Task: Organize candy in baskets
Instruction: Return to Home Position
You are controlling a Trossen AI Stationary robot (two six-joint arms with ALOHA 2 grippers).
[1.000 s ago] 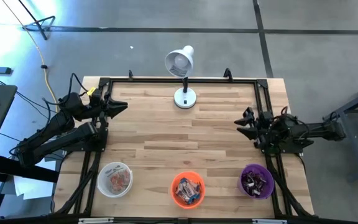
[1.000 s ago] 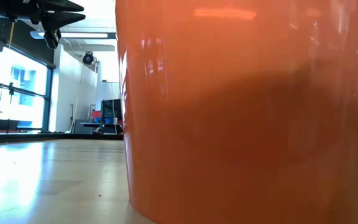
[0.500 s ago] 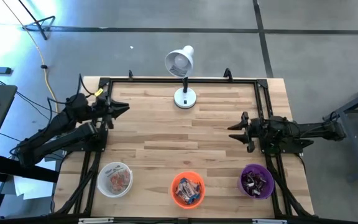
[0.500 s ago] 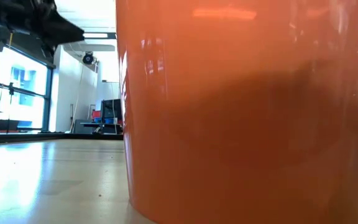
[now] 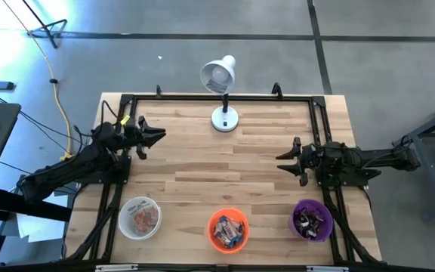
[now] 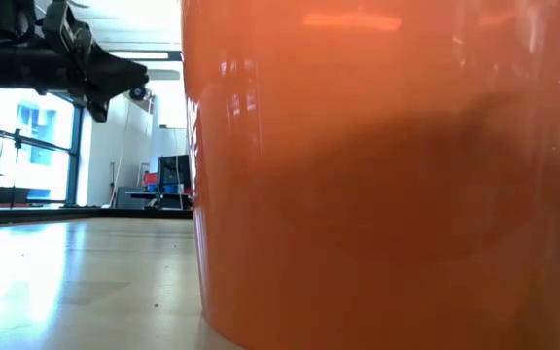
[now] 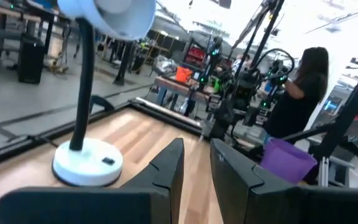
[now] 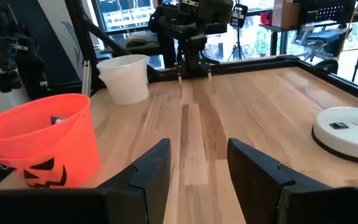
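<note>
Three baskets stand in a row near the table's near edge: white (image 5: 140,217), orange (image 5: 228,230) and purple (image 5: 311,220). Each holds wrapped candy (image 5: 228,231); none lies loose on the wood. My left gripper (image 5: 155,136) hovers over the table's far left, empty, its fingers a narrow gap apart (image 7: 197,149). My right gripper (image 5: 282,160) hovers at the right side, open and empty (image 8: 197,149), pointing toward the table's left. The orange basket's wall (image 6: 387,175) fills most of the low view.
A white desk lamp stands by its round base (image 5: 224,119) at the middle of the far edge, head (image 5: 217,74) past the edge. A black frame (image 5: 202,97) runs around the tabletop. Bare wood lies between the arms. A person (image 7: 297,93) stands beyond the table's right side.
My left gripper has moved toward the table's right edge, out over the wood, and has come lower. My right gripper has shifted a little toward the table's left and levelled out, then kept still. The baskets have not moved.
</note>
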